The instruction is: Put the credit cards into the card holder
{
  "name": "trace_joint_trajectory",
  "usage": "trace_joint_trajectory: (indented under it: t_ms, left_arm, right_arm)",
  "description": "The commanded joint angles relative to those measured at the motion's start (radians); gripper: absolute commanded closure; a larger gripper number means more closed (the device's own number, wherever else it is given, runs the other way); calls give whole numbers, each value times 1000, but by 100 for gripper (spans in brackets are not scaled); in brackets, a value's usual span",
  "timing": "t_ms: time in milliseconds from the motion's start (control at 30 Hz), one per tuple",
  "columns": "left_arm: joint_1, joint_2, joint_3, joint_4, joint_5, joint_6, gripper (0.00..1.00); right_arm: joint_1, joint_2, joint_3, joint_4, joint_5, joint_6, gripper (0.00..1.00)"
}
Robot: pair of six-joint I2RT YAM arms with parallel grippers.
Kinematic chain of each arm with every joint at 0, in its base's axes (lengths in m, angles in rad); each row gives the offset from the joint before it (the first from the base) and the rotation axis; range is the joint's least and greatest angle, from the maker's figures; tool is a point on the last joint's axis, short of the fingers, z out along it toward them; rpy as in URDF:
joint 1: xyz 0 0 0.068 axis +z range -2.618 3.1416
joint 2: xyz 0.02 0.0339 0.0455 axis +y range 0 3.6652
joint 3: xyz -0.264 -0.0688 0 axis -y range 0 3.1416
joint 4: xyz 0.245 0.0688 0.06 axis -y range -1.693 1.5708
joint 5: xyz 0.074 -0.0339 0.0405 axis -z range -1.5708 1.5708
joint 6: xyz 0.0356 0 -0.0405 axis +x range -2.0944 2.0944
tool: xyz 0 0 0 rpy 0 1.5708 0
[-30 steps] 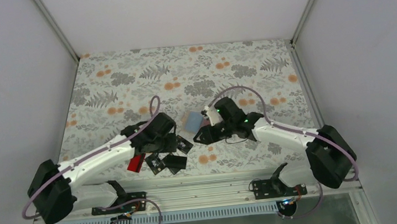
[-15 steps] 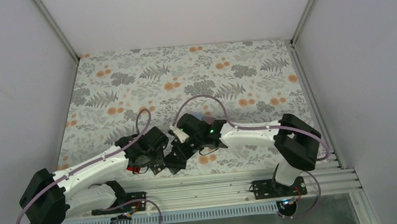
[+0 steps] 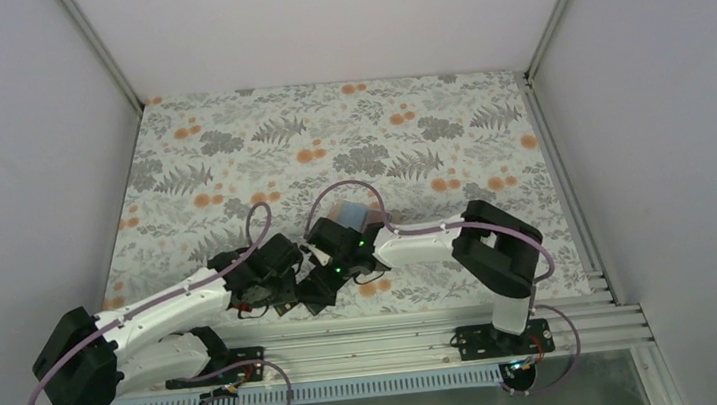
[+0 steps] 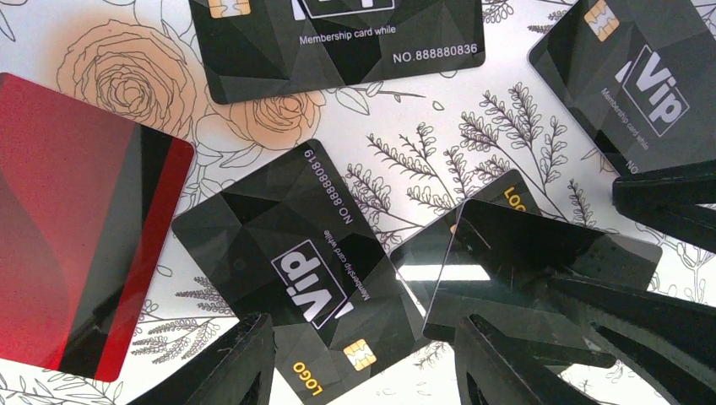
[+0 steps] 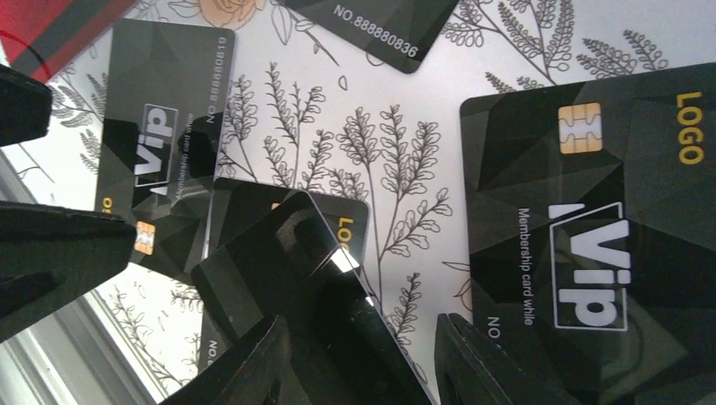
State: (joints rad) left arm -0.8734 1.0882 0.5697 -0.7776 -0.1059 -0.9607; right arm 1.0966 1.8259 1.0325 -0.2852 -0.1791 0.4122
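Note:
Several credit cards lie in a cluster near the front edge (image 3: 297, 303). The left wrist view shows a red card (image 4: 67, 253), a black VIP card (image 4: 295, 261), two more black VIP cards (image 4: 338, 34) (image 4: 642, 76), and a plain glossy black card (image 4: 540, 261) tilted over another card. My left gripper (image 4: 363, 375) is open just above the VIP card. My right gripper (image 5: 363, 371) is open, with the plain black card (image 5: 279, 270) lying between its fingers. The card holder (image 3: 354, 212), light blue side up, lies beyond the right wrist, partly hidden.
The two grippers (image 3: 274, 275) (image 3: 327, 278) stand close together over the cards. The table's front rail (image 3: 368, 327) runs just in front of the cluster. Grey walls enclose the floral mat (image 3: 327, 135) on three sides.
My right arm has swung left from beside the card holder to the card cluster. My left gripper has drawn a little nearer and lower over the cards.

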Motion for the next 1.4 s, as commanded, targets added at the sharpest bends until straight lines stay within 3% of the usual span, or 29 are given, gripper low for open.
trace_joint_trajectory:
  t_ms: [0, 333, 500, 733, 933, 1133, 1233, 1367]
  left_arm:
    - [-4, 19, 11, 27, 10, -3, 46]
    - [-25, 48, -8, 86, 40, 8, 47]
    - [-37, 83, -1, 118, 46, 16, 48]
    - [-42, 111, 15, 168, 48, 44, 49]
    - [-42, 149, 39, 215, 41, 87, 49]
    - [-39, 201, 74, 276, 53, 147, 50]
    - [-39, 237, 97, 295, 70, 191, 51]
    - [-38, 266, 94, 325, 105, 233, 52]
  right_arm:
    - [7, 26, -31, -20, 23, -16, 55]
    - [12, -110, -194, 37, -274, 17, 55]
    - [11, -153, -223, 57, -283, 37, 55]
    - [11, -206, -269, 166, -419, 102, 55]
    - [11, -274, -304, 176, -397, 179, 55]
    - [11, -343, -356, 119, -269, 454, 54]
    - [20, -394, -437, 209, -288, 650, 53]
    - [42, -483, -519, 301, -253, 824, 41]
